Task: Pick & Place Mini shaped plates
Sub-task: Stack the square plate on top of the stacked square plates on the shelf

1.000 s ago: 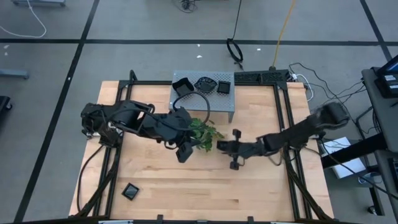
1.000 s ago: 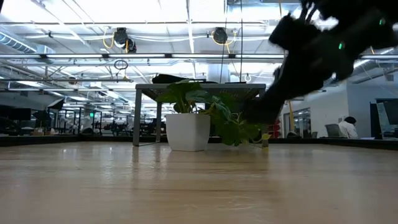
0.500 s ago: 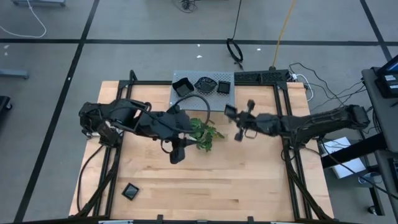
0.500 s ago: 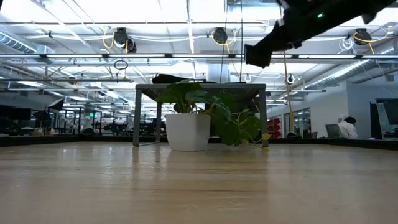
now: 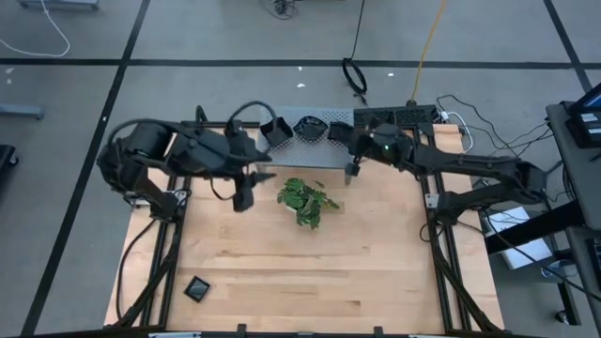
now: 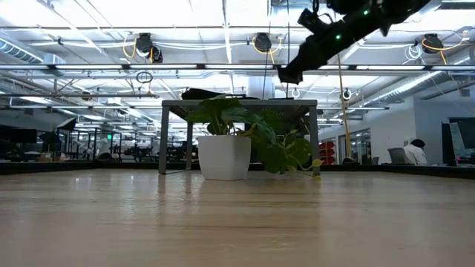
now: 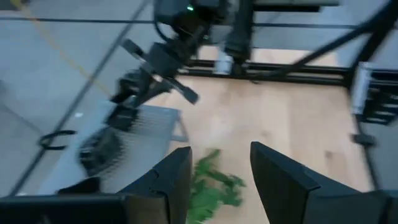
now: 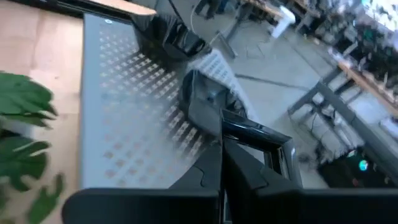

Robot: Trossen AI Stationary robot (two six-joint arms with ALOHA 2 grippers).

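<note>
Only overhead, lone plate [image 5: 196, 288] near table [image 5: 376, 282] front

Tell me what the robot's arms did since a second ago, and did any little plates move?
The right gripper swung from the table's middle up to the grey perforated stand, beside the black dishes there. The left gripper pulled back leftward, away from the plant, fingers open. Neither took hold of anything. The dishes on the stand, the plant and the lone dish stayed put.

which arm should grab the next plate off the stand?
Right, probably. The right hand hangs at the grey stand edge, close to the plates, fingers together. The left hand, open, is off over the table.
</note>
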